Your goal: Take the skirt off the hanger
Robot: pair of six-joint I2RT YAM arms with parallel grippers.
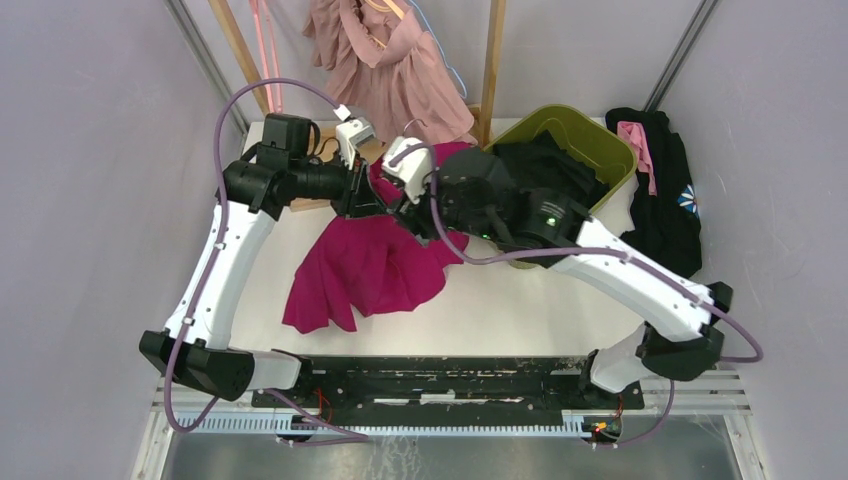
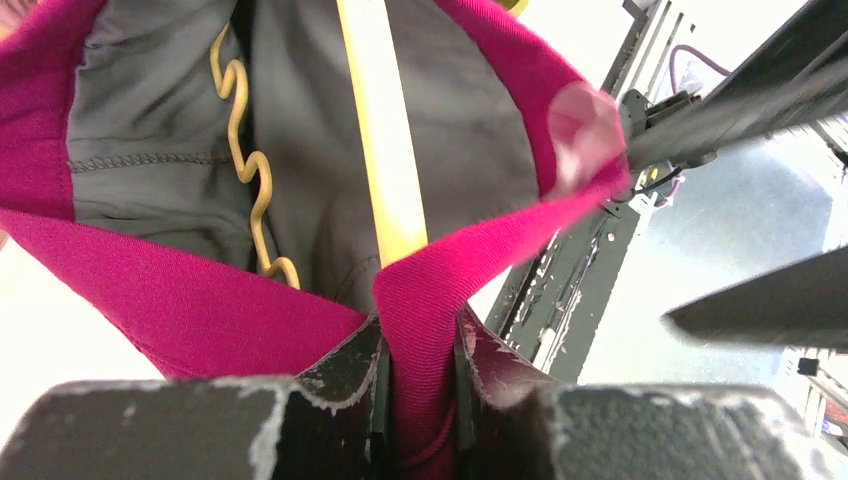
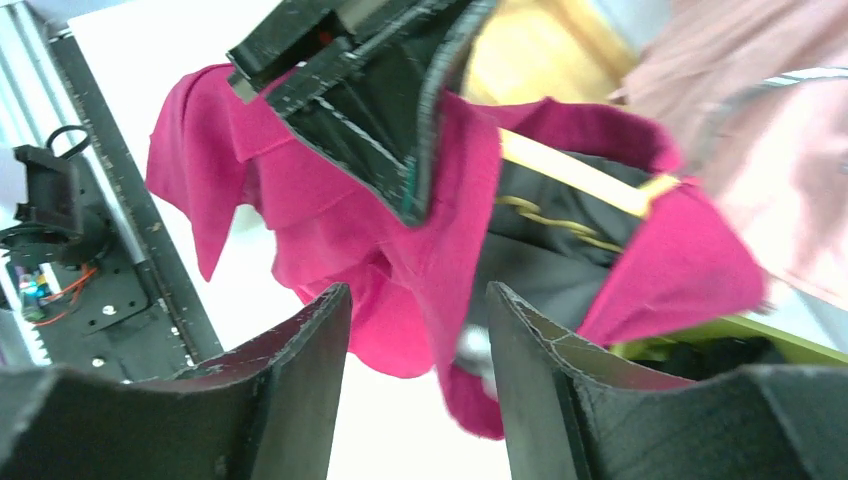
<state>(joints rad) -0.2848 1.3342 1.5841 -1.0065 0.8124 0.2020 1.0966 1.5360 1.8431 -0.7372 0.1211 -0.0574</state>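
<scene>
Skirt [image 1: 365,270], magenta, lies spread at centre frame on the white table [image 1: 520,310], its waistband raised between the two arms. Left gripper [image 2: 420,350] is clamped on a fold of the waistband, just below the yellow hanger bar [image 2: 385,140]. Right gripper [image 3: 418,300] has its jaws spread, with the skirt just beyond them.

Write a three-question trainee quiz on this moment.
1. True or false: the left end effector is shut on the skirt.
2. The right end effector is: A open; B shut on the skirt; C out of view.
3. Fill in: the hanger sits ___ the skirt's waistband.
Key: 1 true; 2 A; 3 inside.
</scene>
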